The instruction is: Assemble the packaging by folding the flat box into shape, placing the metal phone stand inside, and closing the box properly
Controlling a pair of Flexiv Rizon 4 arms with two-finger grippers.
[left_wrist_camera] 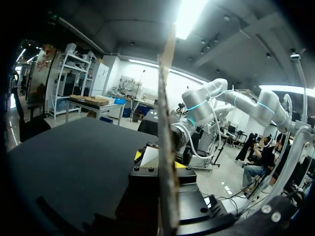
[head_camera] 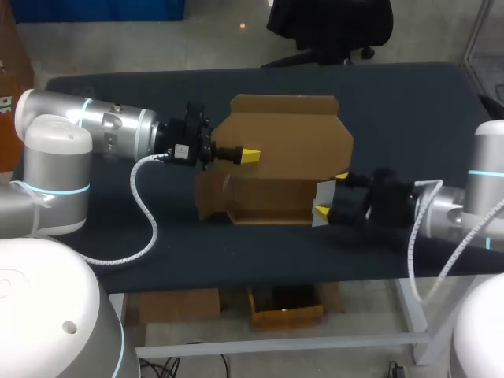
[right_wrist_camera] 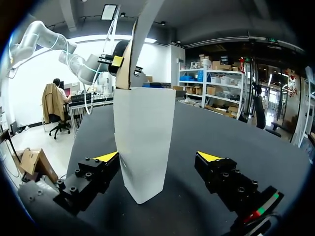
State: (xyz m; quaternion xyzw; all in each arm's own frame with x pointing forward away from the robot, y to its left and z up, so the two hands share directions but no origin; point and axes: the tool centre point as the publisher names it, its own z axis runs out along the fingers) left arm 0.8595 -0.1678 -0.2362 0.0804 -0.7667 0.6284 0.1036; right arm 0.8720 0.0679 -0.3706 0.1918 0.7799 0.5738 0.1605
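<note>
While the left claw point(head_camera: 250, 155) pinches a panel of the box point(head_camera: 283, 130), the right claw point(head_camera: 331, 193) — wide open — should close squarely on the white flap point(right_wrist_camera: 142, 142).

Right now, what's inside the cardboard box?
Only bare brown floor shows inside the cardboard box; no phone stand is visible in it. Its near wall may hide a thin strip of floor right behind it.
</note>
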